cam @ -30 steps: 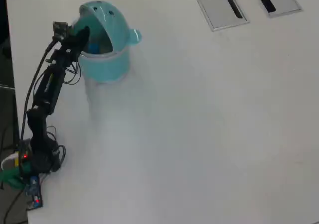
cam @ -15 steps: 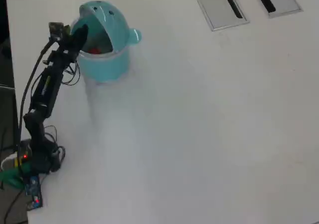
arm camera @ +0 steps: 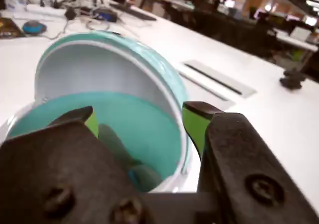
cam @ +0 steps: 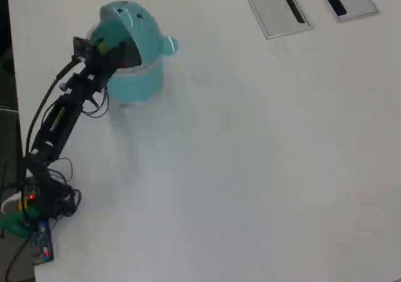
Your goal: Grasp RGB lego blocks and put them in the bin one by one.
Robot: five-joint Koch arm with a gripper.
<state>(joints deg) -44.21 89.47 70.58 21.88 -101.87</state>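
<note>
The black gripper with green-padded jaws (arm camera: 139,117) hangs just over the mouth of the teal round plastic whale-shaped bin (arm camera: 149,69), jaws spread apart and holding nothing. In the overhead view the gripper (cam: 111,51) sits at the bin's (cam: 141,31) left side, at the far left of the white table (cam: 263,156). A small red block (cam: 127,62) shows inside the bin's opening; the blue block cannot be made out clearly. Two grey slotted panels (cam: 276,6) lie at the far edge
</note>
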